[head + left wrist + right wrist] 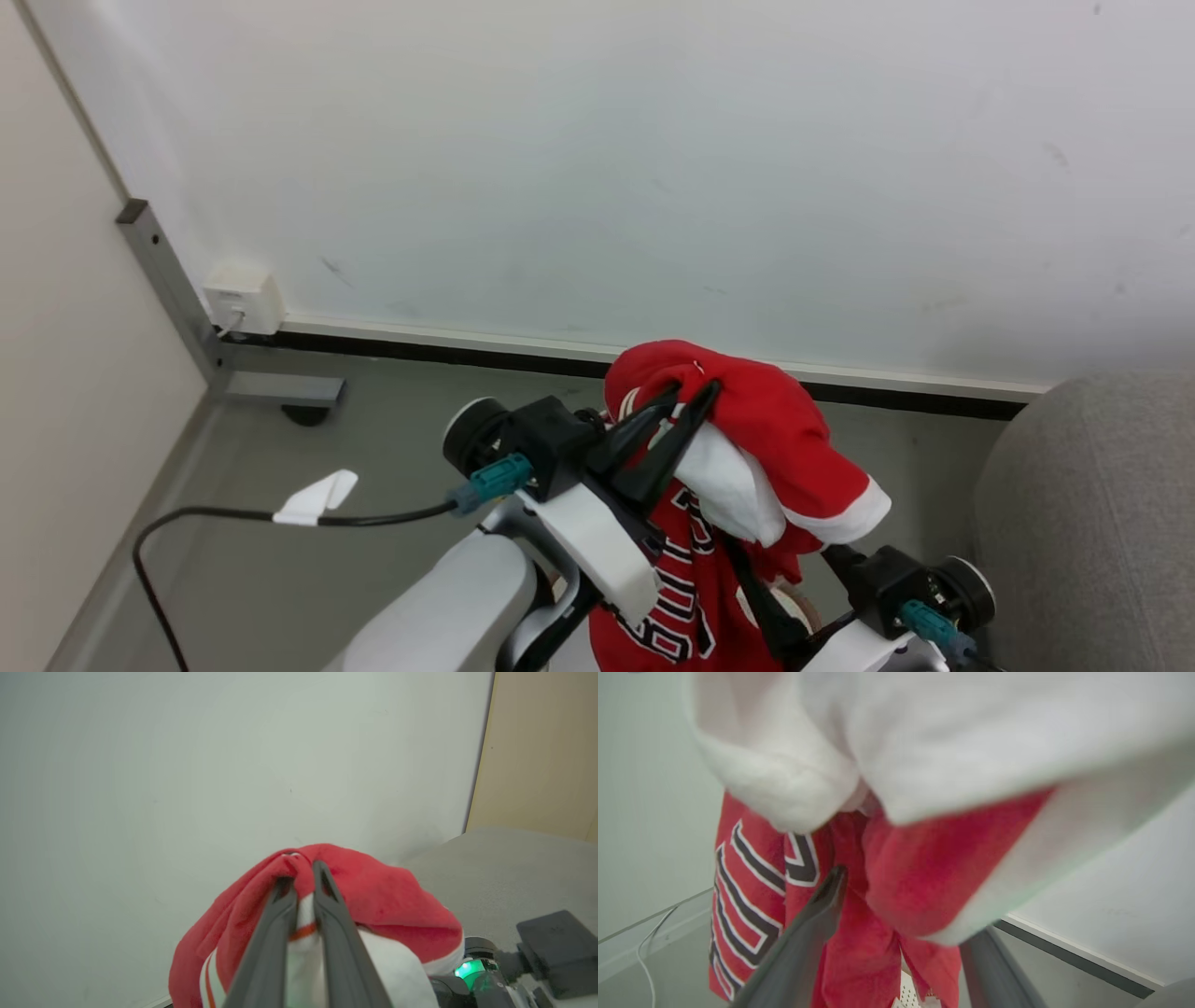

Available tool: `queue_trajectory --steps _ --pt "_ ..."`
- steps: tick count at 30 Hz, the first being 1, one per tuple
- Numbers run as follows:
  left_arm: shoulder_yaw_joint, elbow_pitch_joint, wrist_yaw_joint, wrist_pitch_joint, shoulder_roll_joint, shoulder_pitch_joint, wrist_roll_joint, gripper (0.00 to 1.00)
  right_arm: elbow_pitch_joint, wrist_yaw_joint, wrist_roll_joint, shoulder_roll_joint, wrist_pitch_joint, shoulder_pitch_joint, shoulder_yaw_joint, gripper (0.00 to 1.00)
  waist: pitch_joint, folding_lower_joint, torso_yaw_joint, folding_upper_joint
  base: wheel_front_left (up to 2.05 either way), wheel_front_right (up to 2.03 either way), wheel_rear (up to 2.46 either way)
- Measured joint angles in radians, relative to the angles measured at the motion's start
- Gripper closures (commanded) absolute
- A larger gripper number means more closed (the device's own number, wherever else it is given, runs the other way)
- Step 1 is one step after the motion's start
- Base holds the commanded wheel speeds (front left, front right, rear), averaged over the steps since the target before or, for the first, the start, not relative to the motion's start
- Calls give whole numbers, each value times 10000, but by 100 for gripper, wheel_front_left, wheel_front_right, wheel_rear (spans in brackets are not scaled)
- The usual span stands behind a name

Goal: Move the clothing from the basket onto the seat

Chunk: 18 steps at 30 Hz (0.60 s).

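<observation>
Carry step: your left gripper (pixel 693 392) is clamped on the clothing (pixel 775 439), which hangs in the air left of the seat (pixel 1092 523), right gripper (pixel 906 905) spread open around its lower folds, so next close the right gripper on the clothing and release the left.

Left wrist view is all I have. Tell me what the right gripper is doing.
Observer: The right gripper is open, fingers spread wide, the clothing hanging between them.
Operator: Describe what hangs below my left gripper.
Observer: Below the left gripper, the clothing's black-and-white lettering hangs between the two arms.
Operator: Locate the basket.
Observer: Right wrist view shows a bit of perforated basket wall beneath the hanging hem.
</observation>
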Motion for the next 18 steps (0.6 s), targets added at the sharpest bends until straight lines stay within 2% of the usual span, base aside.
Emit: queue_trajectory --steps 5,18 --pt "-288 -6 -82 184 -180 30 -6 100 614 0 69 35 0 -181 675 0 -123 0 409 0 0 0 0" --pt "-874 -485 -265 453 -332 141 -4 100 1058 0 79 140 0 -726 915 0 -139 0 1009 0 0 0 0"
